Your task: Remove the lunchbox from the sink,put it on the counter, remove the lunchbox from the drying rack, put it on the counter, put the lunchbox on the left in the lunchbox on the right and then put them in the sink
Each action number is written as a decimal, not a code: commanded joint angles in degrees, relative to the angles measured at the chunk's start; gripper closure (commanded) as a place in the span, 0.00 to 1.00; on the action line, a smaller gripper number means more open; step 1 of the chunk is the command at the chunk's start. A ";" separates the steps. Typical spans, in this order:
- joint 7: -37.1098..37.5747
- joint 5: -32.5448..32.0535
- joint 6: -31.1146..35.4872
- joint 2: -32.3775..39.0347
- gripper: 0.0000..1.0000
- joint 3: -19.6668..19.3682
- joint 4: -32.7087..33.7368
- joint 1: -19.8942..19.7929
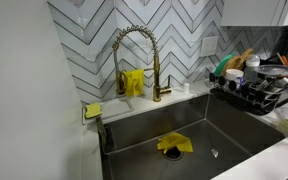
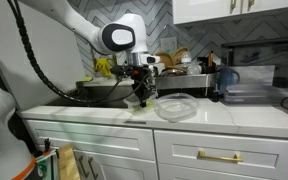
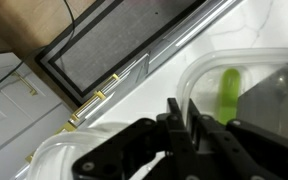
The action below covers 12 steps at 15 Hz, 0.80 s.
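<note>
Inside sink (image 1: 236,124), crumpled yellow cloth (image 1: 174,144)

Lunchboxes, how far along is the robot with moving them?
Not done, it seems: the sink shows no lunchbox, just a yellow cloth, and a clear lunchbox sits on the counter. In hand: the gripper is down beside it, with a second clear rim showing in the wrist view. Left: nesting them and putting both in the sink.
</note>
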 commanded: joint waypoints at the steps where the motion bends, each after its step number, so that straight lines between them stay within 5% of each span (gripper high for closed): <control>1: -0.46 0.68 0.93 0.06 0.97 -0.16 0.21 0.77; 12: -2.49 2.04 2.60 -5.26 0.98 0.34 1.25 2.57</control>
